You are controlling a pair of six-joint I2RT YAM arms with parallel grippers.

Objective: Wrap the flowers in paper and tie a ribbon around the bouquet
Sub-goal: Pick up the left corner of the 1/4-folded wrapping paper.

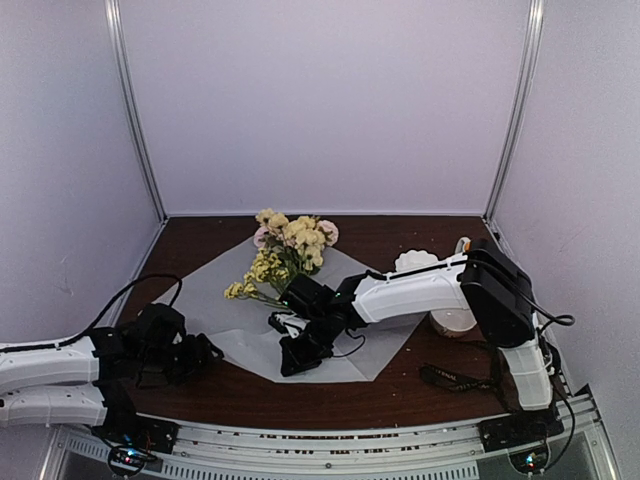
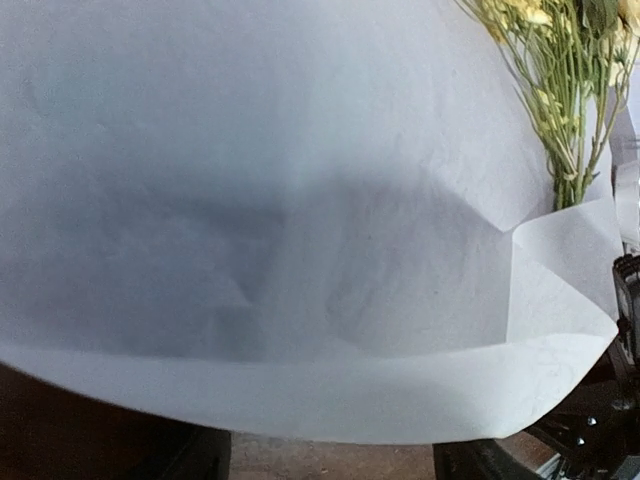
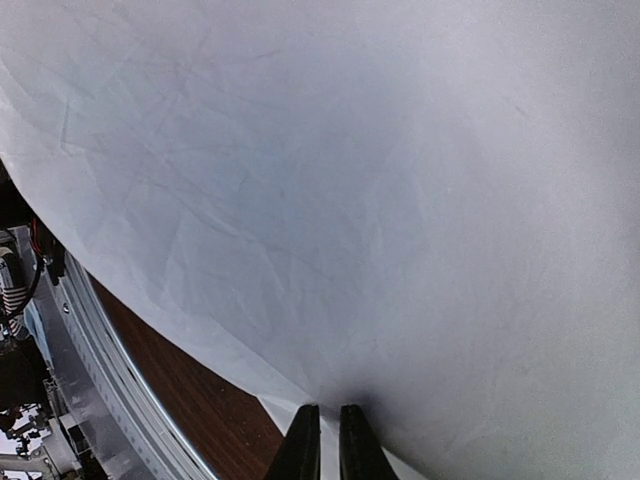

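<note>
The paper (image 1: 215, 300) lies spread on the dark table with the flowers (image 1: 290, 245) resting on its far part, yellow and pink blooms away from me. My right gripper (image 1: 297, 358) reaches across to the sheet's near edge. In the right wrist view it (image 3: 330, 425) is shut on the paper (image 3: 350, 180), a thin fold showing between its fingers. My left gripper (image 1: 205, 352) sits at the sheet's left edge, open. In the left wrist view its fingers (image 2: 200, 462) stand wide apart below the paper's (image 2: 300, 200) lifted edge, with flower stems (image 2: 570, 120) at the upper right. The ribbon (image 1: 448, 378) lies by the right arm's base.
Two white bowls (image 1: 418, 262) (image 1: 452, 322) stand at the right, partly behind the right arm. A metal rail (image 3: 100, 350) runs along the table's near edge. White booth walls close in the back and both sides.
</note>
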